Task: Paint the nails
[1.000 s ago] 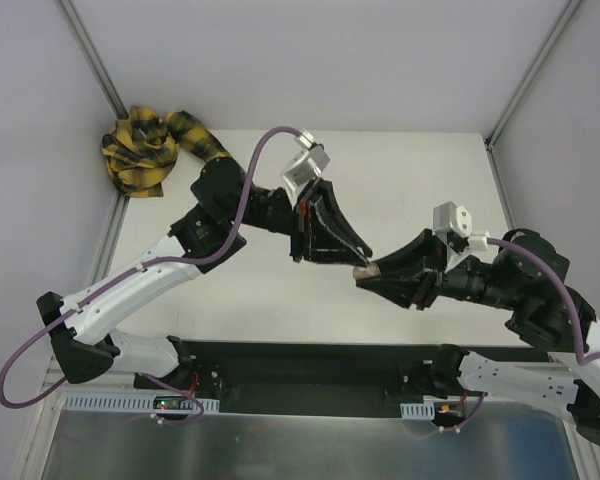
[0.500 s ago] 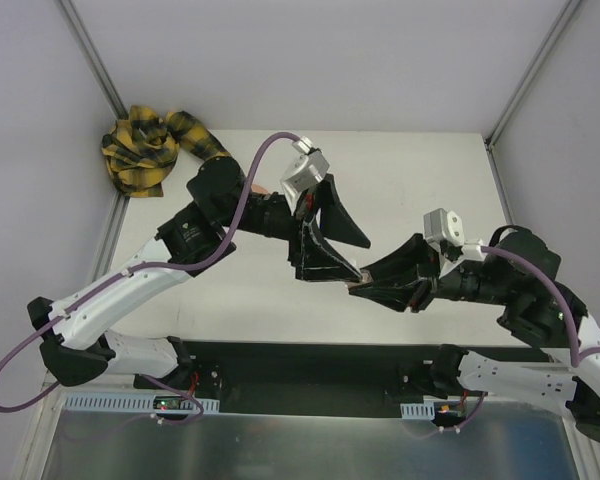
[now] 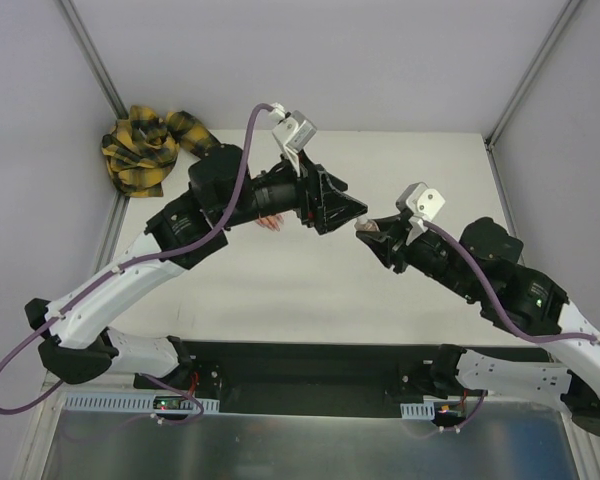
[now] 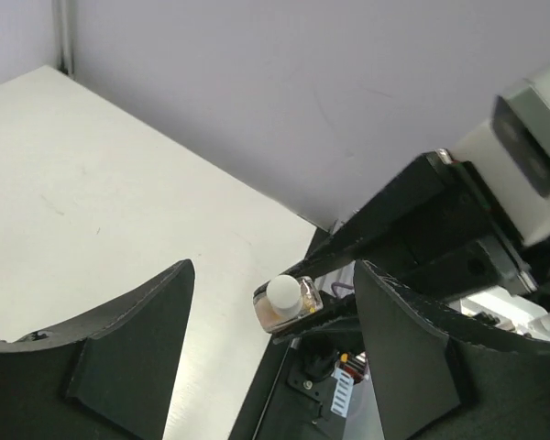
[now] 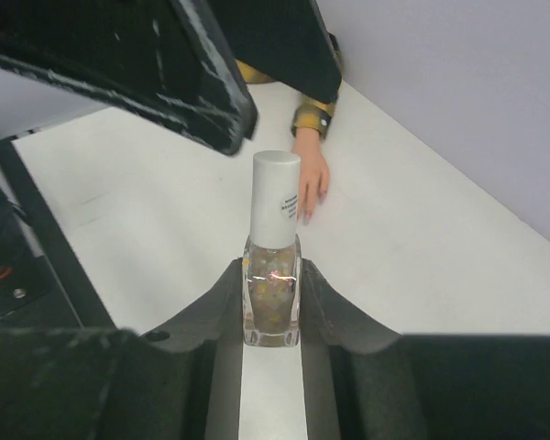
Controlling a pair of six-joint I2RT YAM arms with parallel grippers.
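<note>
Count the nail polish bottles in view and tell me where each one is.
1. The nail polish bottle is clamped, cap on, in the right tool, its cap pointing toward the open left tool. Others may be hidden behind the arms.

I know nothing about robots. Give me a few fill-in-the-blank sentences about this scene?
The right fingers grip a polish bottle whose cap is ___.
The left fingers stand ___, holding nothing.
The mannequin hand lies on the ___, beyond the bottle.
Missing words: white; open; table.
</note>
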